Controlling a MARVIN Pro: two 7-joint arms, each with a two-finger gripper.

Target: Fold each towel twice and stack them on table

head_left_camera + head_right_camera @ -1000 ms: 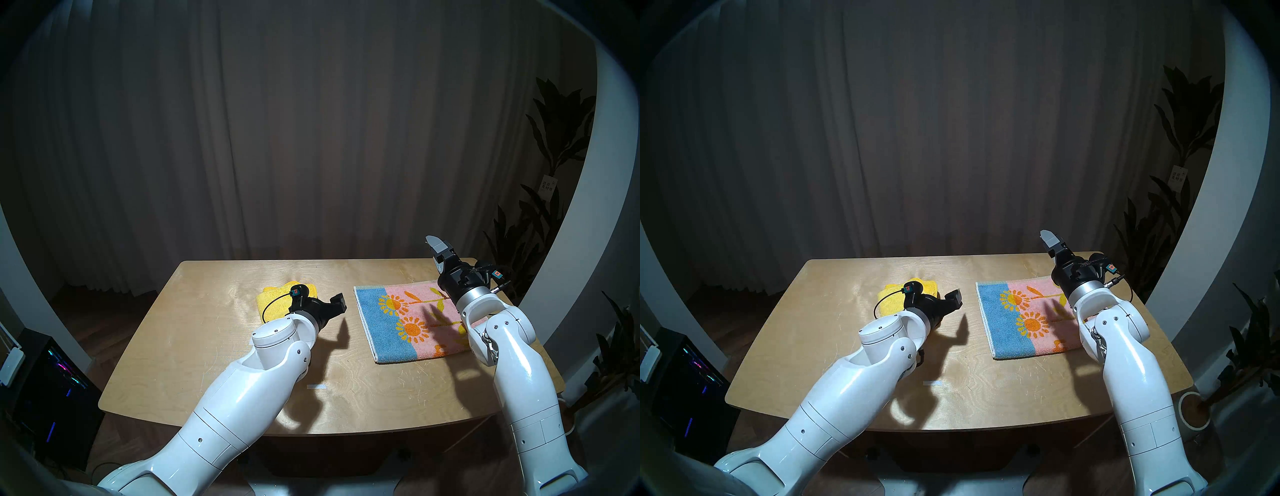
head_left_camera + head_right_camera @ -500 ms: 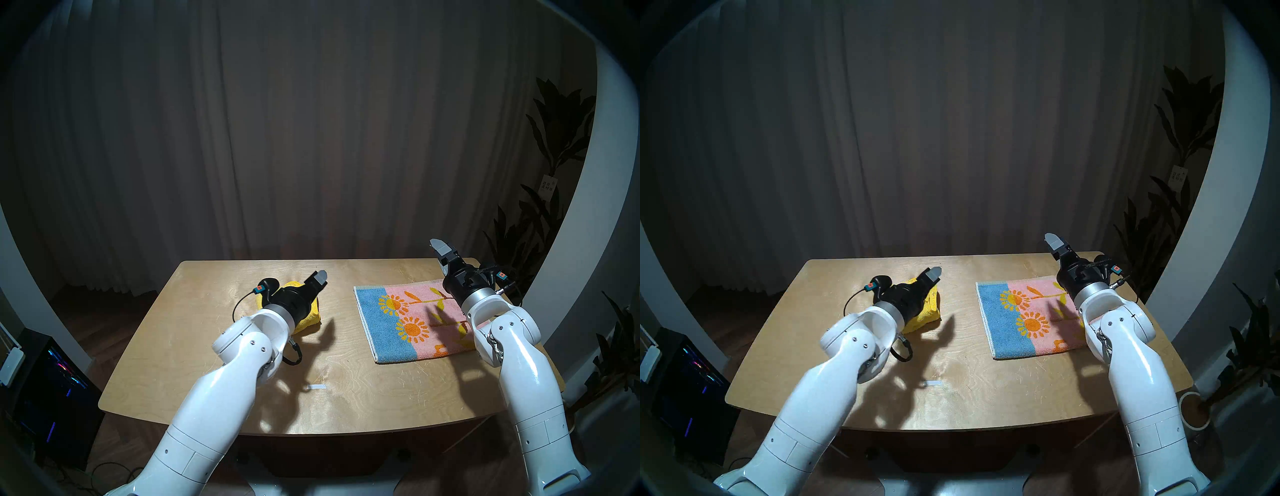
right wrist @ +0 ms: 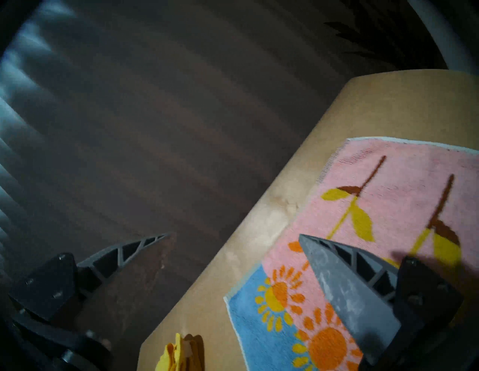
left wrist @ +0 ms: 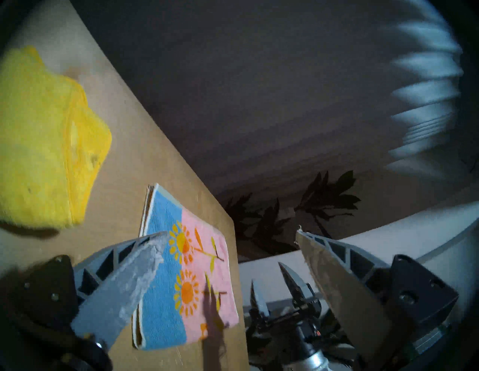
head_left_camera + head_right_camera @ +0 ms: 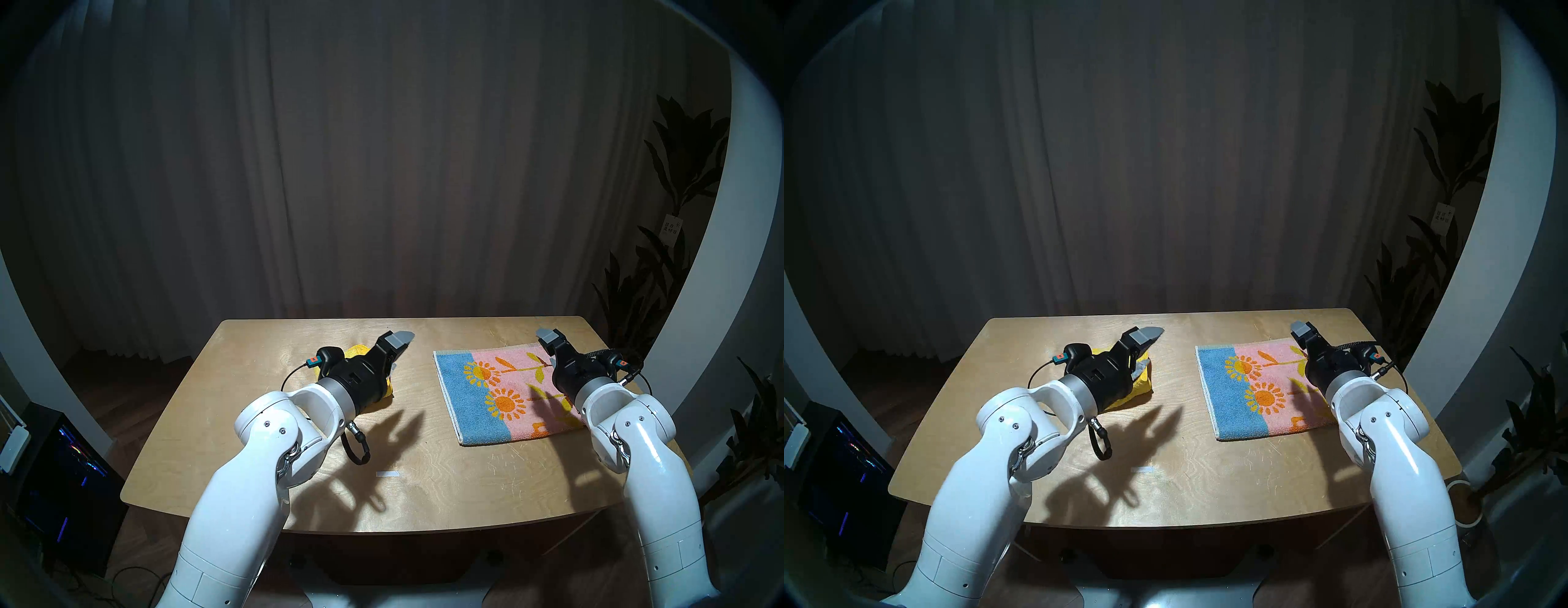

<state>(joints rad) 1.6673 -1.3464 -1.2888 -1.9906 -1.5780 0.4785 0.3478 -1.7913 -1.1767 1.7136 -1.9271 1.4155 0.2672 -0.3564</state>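
A bright yellow towel [image 4: 39, 145], folded into a small thick pad, lies on the plywood table [image 5: 424, 467] left of centre. In the head views my left gripper [image 5: 401, 352] hides most of it, hovering open and empty above it with its tips past the pad's right side. The pink towel [image 5: 500, 395], with a blue band and sunflowers, lies flat at the right, layered edges showing in the left wrist view. Above its far right part hangs my right gripper [image 5: 547, 348], open and holding nothing; its wrist view shows the pink towel [image 3: 388, 207] under one finger.
A white tape mark [image 5: 387, 474] sits on the table near the front middle. Dark curtains hang behind the table. Tall plants [image 5: 679, 170] stand past the right edge, and a computer case [image 5: 63, 467] is on the floor at the left.
My left arm swung left and its gripper turned to point forward over the yellow towel. My right gripper dropped lower and drew back over the pink towel. Both stayed open.
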